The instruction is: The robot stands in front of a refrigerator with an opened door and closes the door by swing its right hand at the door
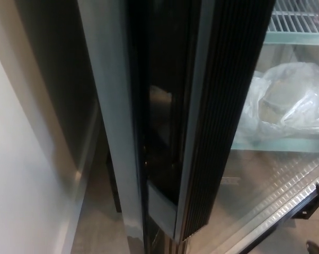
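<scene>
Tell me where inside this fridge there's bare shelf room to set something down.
The glass shelf is filled by the plastic bag. Below it, the fridge floor looks bare, between the ribbed door seal and the front sill. The wire rack is mostly out of view.

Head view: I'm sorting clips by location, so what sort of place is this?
Probably a kitchen or pantry corner, seen right at an open refrigerator. The ribbed black door seal, a wire shelf and a clear plastic bag on a glass shelf show it. A pale wall stands at the left.
</scene>
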Available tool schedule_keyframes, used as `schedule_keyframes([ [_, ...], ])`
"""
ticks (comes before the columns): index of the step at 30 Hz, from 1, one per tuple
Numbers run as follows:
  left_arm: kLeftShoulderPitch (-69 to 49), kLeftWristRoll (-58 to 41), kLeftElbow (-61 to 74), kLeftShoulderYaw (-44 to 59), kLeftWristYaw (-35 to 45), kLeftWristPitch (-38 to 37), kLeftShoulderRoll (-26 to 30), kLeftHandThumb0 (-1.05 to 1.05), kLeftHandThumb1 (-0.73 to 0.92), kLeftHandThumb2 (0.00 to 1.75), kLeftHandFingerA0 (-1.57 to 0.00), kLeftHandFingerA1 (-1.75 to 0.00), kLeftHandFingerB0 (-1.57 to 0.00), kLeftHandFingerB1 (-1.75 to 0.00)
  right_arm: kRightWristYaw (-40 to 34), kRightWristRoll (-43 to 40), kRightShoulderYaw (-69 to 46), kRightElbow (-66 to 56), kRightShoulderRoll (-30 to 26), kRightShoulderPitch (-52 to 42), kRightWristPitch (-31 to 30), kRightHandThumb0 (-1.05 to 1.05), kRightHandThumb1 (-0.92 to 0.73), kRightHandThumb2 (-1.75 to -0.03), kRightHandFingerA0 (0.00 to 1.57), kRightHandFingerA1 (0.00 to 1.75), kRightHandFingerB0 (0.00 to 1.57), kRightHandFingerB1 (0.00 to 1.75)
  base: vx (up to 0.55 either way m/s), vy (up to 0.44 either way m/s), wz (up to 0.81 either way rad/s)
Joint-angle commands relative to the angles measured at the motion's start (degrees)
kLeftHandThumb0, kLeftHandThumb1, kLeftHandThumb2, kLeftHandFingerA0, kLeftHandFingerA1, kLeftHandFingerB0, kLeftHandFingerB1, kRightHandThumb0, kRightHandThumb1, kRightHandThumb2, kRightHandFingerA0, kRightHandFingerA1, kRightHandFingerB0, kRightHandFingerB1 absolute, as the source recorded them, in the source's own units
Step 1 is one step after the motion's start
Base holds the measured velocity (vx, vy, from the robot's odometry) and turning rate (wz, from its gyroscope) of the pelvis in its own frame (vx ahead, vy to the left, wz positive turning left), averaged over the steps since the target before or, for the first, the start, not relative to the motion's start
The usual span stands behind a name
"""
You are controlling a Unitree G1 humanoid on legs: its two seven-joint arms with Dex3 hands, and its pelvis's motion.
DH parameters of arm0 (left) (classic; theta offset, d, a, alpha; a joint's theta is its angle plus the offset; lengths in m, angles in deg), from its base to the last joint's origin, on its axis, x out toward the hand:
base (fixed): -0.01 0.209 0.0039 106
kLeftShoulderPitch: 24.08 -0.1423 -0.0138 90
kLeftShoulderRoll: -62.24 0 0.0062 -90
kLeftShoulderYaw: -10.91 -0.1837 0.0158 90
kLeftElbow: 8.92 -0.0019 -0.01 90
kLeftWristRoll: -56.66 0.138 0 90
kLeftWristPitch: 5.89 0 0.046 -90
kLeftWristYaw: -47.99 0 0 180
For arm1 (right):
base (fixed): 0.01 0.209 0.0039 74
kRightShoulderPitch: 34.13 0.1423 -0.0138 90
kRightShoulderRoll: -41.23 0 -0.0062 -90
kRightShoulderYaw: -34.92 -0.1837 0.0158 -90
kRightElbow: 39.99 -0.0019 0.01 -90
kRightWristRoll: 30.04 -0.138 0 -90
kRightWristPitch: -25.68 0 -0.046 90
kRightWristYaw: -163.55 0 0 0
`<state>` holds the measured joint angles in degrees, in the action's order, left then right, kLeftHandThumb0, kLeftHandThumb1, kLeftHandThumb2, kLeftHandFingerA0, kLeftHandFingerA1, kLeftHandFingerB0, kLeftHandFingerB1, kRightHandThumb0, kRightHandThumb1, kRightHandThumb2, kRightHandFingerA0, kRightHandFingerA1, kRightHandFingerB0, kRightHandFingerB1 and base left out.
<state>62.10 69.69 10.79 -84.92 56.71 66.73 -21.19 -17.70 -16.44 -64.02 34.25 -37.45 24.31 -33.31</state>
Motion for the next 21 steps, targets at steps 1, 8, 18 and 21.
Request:
schedule_keyframes([
  [1, 0.6, -1.2, -1.4, 1.4, 1.7, -1.3, 1.8, -0.60, 0.88, 0.67, -0.31, -0.32, -0.25, -0.30, -9.9, 5.9, -6.3, -42.2, 14.2, 0.5, 13.5, -0.75, -0.79, -0.65, 0.18, 0.45, 0.26, 0.39, 0.00, 0.000, 0.00],
  [8, 0.8, -2.4, -0.7, 2.3, 3.0, -2.7, 1.9, -0.57, 0.88, 0.67, -0.32, -0.33, -0.26, -0.30, -7.9, 5.1, 17.3, -38.9, 20.5, 12.6, 4.7, -0.58, -0.71, -0.62, 0.35, 0.56, 0.48, 0.48, 0.00, 0.000, 0.00],
  [18, 2.2, -1.3, -0.8, 2.0, 2.1, -1.8, 2.0, -0.60, 0.88, 0.67, -0.32, -0.33, -0.26, -0.30, -3.0, 31.2, 7.4, -29.3, 10.2, 18.3, 5.7, -0.65, -0.55, -0.88, 0.00, 0.14, 0.05, 0.26, 0.00, 0.000, 0.00],
  [21, 2.3, -1.3, -0.8, 2.0, 2.1, -1.6, 1.9, -0.60, 0.88, 0.67, -0.34, -0.34, -0.26, -0.31, -4.0, 31.9, 7.6, -21.0, 5.9, 24.3, 4.6, -0.58, -0.81, -0.65, 0.00, 0.23, 0.09, 0.25, 0.00, 0.000, 0.00],
])
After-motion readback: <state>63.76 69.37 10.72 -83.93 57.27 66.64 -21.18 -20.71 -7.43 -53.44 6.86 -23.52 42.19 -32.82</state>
